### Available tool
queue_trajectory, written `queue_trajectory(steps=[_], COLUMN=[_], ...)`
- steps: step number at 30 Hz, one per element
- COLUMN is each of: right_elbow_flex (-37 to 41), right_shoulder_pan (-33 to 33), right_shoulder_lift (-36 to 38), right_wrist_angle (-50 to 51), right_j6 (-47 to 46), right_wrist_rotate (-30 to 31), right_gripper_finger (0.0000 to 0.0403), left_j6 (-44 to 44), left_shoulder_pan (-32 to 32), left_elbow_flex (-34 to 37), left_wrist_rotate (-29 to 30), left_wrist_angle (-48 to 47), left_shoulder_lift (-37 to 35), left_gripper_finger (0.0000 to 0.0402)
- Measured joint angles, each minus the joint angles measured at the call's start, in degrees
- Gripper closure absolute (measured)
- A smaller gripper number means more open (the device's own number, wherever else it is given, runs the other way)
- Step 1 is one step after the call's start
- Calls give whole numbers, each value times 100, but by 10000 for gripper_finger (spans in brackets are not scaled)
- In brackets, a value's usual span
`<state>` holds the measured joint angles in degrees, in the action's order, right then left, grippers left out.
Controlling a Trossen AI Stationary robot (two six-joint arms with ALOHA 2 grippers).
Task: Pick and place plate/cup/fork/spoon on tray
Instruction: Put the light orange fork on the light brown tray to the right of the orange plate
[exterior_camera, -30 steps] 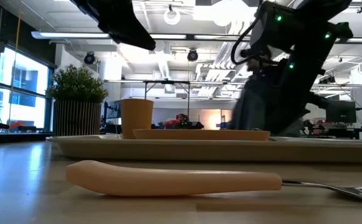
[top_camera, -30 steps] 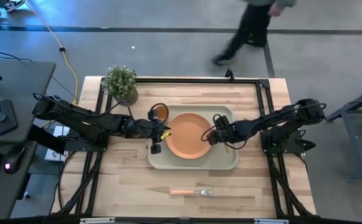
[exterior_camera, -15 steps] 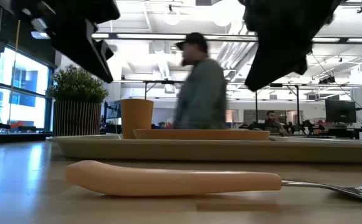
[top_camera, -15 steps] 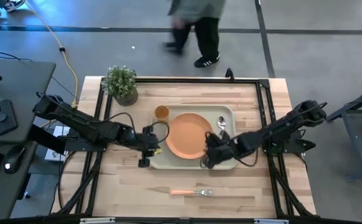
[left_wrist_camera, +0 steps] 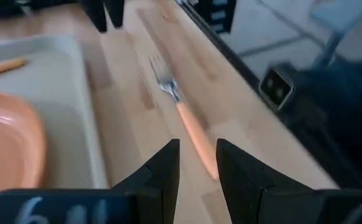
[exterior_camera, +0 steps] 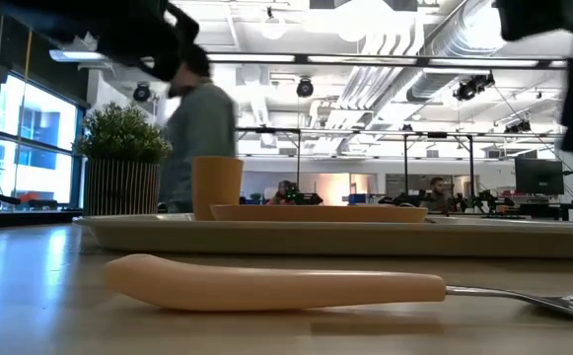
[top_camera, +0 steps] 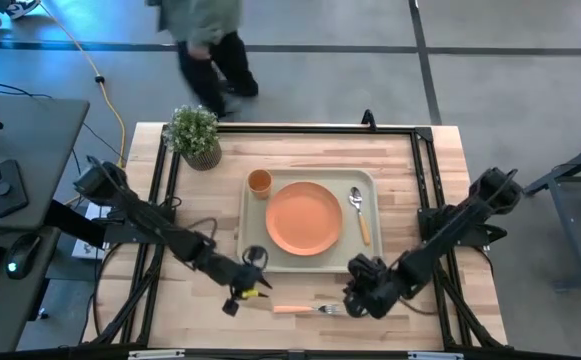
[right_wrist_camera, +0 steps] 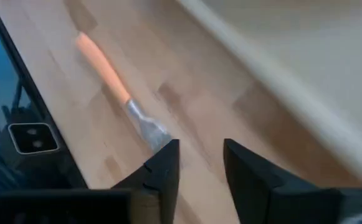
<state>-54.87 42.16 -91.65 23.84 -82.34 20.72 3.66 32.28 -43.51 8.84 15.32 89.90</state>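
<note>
fork [top_camera: 306,309] bare on table | left gripper [top_camera: 242,296], right gripper [top_camera: 355,297] flank it, both parted | plant [top_camera: 193,134] far corner

The fork [top_camera: 308,309] lies alone on bare wood between the tray's [top_camera: 310,264] near rim and the table's front edge, a narrow strip. The left gripper [top_camera: 238,297] crowds its handle end, the right gripper [top_camera: 358,299] its tines end, so each blocks that side. Above the fork it's open. On the tray, the plate [top_camera: 304,217], cup [top_camera: 259,181] and spoon [top_camera: 359,213] fill most of the floor.
</note>
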Motion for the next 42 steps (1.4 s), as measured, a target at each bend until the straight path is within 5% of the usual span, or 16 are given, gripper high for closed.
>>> queue_trajectory(steps=[10, 23, 31, 42], right_elbow_flex=[-18, 0, -24, -9], right_shoulder_pan=[203, 155, 126, 96], right_shoulder_lift=[-1240, -1297, -1633, -1702], right_wrist_angle=[-934, -2202, -2269, -2372], right_j6=[-909, -586, -935, -437], right_wrist_rotate=[-642, -501, -473, -480], right_gripper_finger=[156, 144, 183, 316], left_j6=[-242, -43, 22, 72], left_shoulder_pan=[-46, -285, -255, -274], left_elbow_flex=[-274, -313, -313, -310], left_wrist_rotate=[4, -445, -473, -345], left_wrist_angle=[-14, -80, -142, -218], left_shoulder_lift=[1000, 980, 984, 986], left_gripper_finger=[307, 307, 307, 307])
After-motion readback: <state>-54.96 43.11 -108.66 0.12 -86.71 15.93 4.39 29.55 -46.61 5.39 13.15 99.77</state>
